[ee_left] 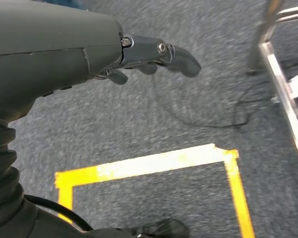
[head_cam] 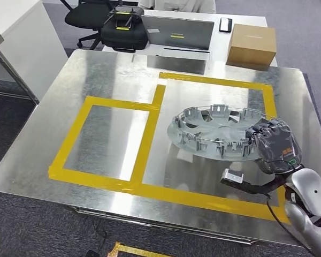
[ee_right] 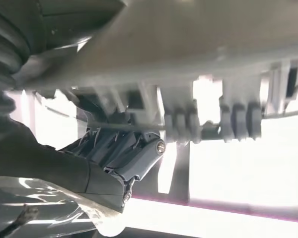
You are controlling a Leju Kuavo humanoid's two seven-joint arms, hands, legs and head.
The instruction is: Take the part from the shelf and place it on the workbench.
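Head view: the right hand [head_cam: 275,145] grips the near-right rim of the grey wheel-cover part [head_cam: 215,130], which sits tilted over the metal workbench [head_cam: 110,69], inside the larger of 2 yellow tape rectangles [head_cam: 215,80] (whether it touches the surface is unclear). Over grey carpet [ee_left: 147,124], the left hand [ee_left: 155,54] holds nothing, fingers extended.

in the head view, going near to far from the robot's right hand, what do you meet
right hand → grey wheel cover it grips → far yellow tape line → cardboard box → phone
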